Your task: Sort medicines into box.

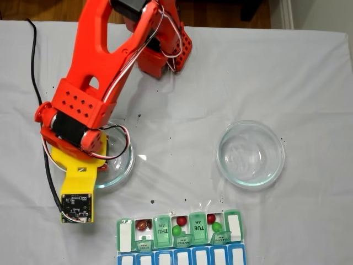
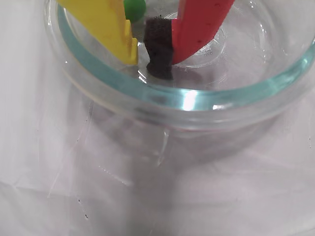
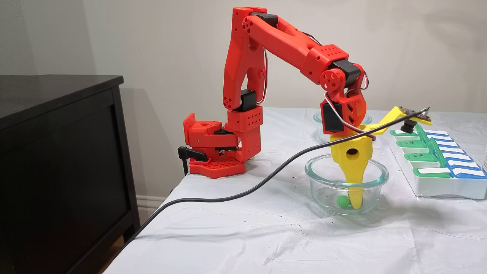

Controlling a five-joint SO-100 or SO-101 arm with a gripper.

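Note:
My gripper (image 2: 143,63) reaches down into a round glass dish (image 2: 187,96), its tips near the dish floor. The yellow finger (image 2: 115,29) and the red finger's black pad (image 2: 158,49) stand almost together with only a narrow gap and nothing between them. One green medicine ball (image 2: 134,9) lies on the dish floor just beyond the fingers, beside the yellow finger (image 3: 355,190) in a fixed view, where the ball (image 3: 343,201) is to its left. The box (image 1: 179,234) sits at the table's near edge; a few open compartments hold red balls (image 1: 181,221) and green balls (image 1: 217,227).
A second glass dish (image 1: 251,154) stands to the right of the one under the arm (image 1: 124,165). A black cable (image 3: 247,192) trails across the white cloth to the wrist camera. A dark cabinet (image 3: 57,160) stands beside the table.

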